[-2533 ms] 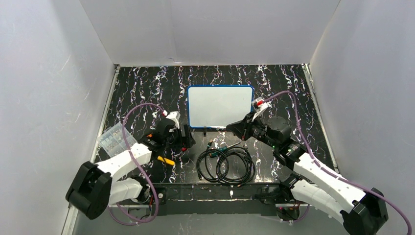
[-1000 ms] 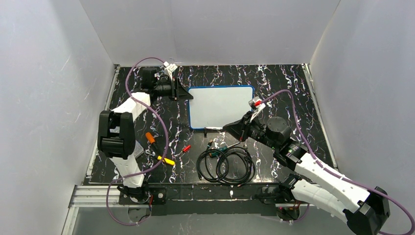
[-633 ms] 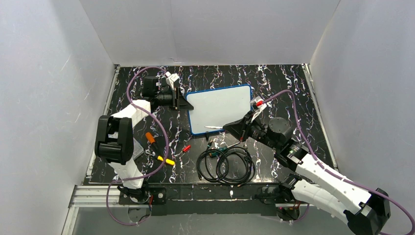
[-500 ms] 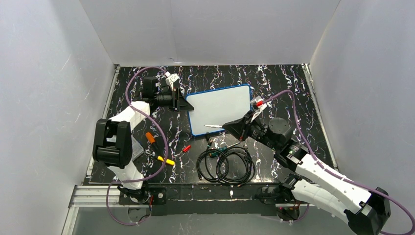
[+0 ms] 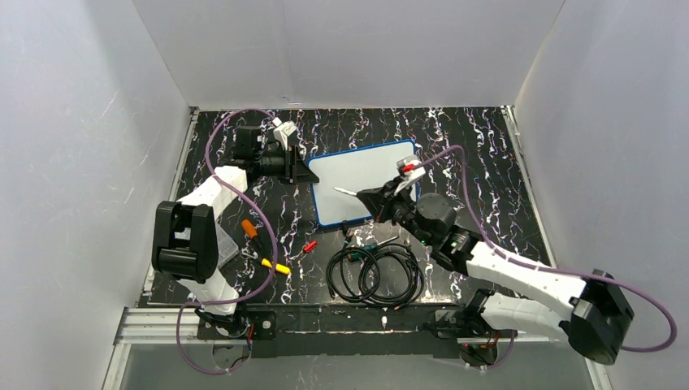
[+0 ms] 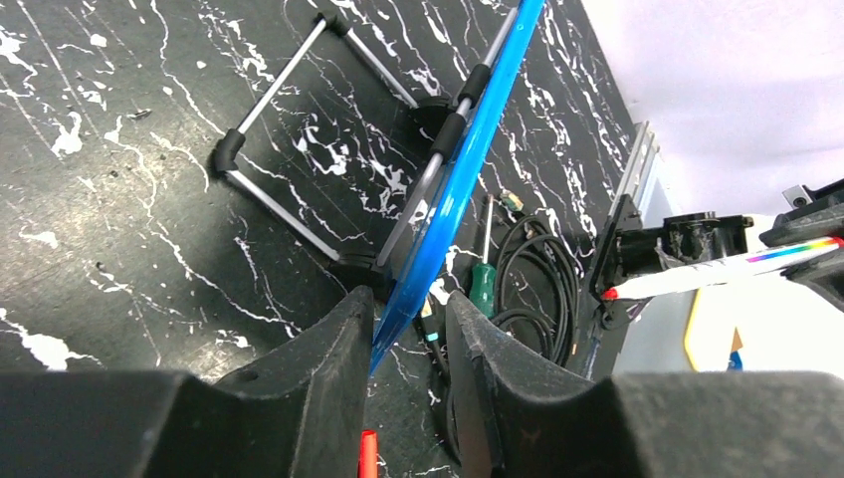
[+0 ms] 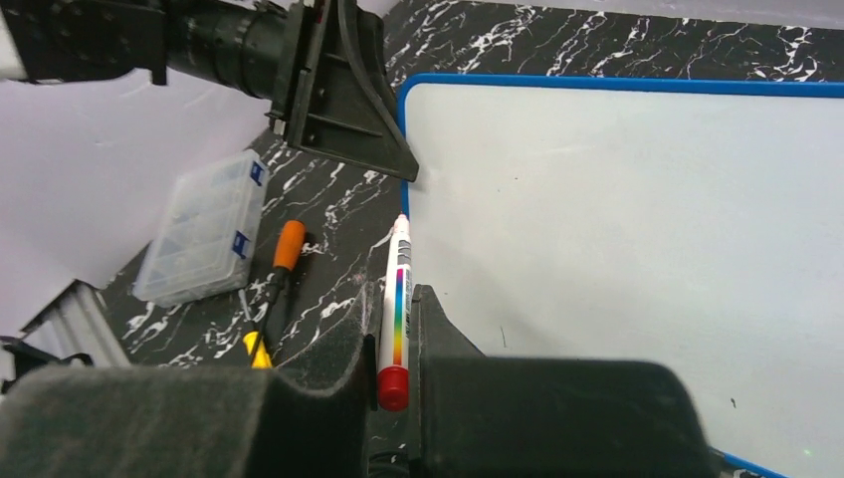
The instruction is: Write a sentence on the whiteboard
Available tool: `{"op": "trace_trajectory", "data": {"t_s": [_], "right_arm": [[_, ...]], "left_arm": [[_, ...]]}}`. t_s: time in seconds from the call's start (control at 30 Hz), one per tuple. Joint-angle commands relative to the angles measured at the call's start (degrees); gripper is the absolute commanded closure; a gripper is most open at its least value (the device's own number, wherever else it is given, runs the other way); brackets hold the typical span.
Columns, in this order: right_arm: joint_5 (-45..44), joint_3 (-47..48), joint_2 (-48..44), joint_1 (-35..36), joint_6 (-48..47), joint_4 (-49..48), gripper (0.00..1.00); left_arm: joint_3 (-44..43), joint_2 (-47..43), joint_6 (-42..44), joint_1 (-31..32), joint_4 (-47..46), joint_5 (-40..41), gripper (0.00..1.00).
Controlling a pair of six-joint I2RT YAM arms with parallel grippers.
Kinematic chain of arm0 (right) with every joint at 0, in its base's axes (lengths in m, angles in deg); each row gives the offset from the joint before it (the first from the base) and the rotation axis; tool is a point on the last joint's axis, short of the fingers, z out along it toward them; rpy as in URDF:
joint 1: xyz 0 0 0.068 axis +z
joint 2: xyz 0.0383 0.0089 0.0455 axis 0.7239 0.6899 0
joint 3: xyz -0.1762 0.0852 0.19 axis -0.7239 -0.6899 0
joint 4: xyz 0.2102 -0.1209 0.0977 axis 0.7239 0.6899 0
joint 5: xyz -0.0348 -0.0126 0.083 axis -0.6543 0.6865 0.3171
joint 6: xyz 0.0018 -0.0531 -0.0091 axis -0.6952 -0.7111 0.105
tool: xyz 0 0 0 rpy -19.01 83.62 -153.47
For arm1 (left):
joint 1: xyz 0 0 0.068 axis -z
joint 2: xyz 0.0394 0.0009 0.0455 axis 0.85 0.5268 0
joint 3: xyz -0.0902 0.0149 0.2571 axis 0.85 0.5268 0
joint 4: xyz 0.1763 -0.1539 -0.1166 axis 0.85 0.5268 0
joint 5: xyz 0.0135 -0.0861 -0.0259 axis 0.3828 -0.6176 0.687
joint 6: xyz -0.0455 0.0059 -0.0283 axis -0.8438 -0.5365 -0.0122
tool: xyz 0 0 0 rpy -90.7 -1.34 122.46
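1. The small rectangular whiteboard (image 5: 370,172) with a thin blue frame and rounded corners sits mid-way across the black, white-veined worktop (image 5: 479,146). It is turned slightly askew, with its right end swung a little toward the back wall. Its writing face (image 7: 637,219) shows plain white in the top and right wrist views.
2. In the left wrist view the board appears edge-on as a blue strip (image 6: 468,174). It is propped on a thin wire stand with black corner pieces (image 6: 284,149) that rests on the worktop behind it.
3. The left arm (image 5: 213,185) reaches along the left side to the board's far left corner. The left arm's jaws are drawn in around the blue frame. The frame lies against one finger (image 6: 333,363) and a thin slit shows beside the other, so I cannot tell whether they truly clamp it.
4. The right arm (image 5: 504,272) comes in from the near right. The right arm's jaws are pressed together on a white marker pen with a rainbow band (image 7: 398,254). The pen points at the board's left part, its tip just inside the left frame. Whether the tip touches the surface cannot be told.
5. In front of the board lie coiled black cables (image 5: 375,275) and a green-handled screwdriver (image 6: 482,297).
6. To the near left lie an orange-handled tool (image 7: 290,244), a yellow-handled tool (image 5: 277,266) and a small red piece (image 5: 309,246).
7. A clear plastic compartment box (image 7: 204,227) sits just beside the orange-handled tool.
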Motion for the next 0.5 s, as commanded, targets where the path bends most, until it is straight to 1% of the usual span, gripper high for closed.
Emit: {"op": "trace_trajectory", "data": {"t_s": [0.0,0.13,0.27,0.4,0.47], "right_arm": [[-8.04,5.11,5.10,3.28,-4.80,-8.42,0.99],[-12.02,6.89,9.25,6.15,-7.87,-12.44,0.99],[-15.35,7.97,12.32,7.52,-10.33,-15.53,0.99],[-16.73,9.86,16.24,7.95,-12.63,-17.38,0.99],[-16.92,10.86,17.79,8.12,-13.72,-18.16,0.99]], "left_arm": [[-2.80,-2.76,5.02,0.10,6.58,1.85,0.71],[-2.71,-2.83,5.27,0.10,6.64,1.47,0.79],[-3.13,-2.67,6.62,0.14,7.88,2.00,0.85],[-2.98,-2.78,7.12,0.10,7.86,2.03,0.93],[-2.95,-2.81,7.71,0.10,8.14,2.13,0.95]]}}
